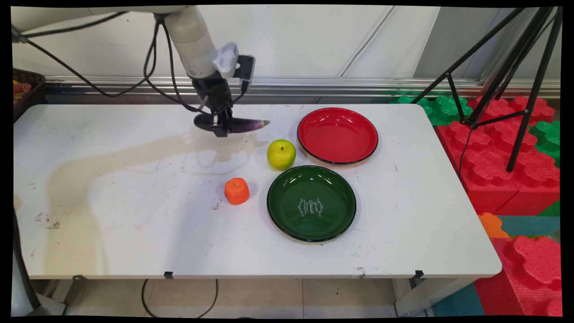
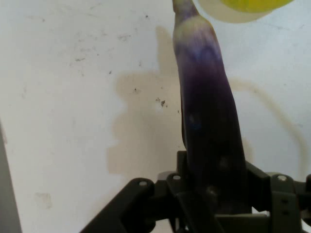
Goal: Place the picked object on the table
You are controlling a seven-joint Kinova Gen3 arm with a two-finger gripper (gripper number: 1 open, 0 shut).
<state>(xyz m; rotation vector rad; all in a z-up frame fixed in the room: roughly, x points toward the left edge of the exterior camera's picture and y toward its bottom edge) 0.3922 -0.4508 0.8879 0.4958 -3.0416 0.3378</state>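
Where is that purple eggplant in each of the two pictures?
Main view: the eggplant lies crosswise in the pincer, upper middle of the picture, above the white table.
Hand view: the eggplant runs up the middle from the pincer at the bottom edge.
Shared landmark: the yellow-green apple, right of and below the eggplant's tip in the main view, at the top edge in the hand view.

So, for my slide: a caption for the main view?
Claw gripping a purple eggplant above the table, near a green apple.
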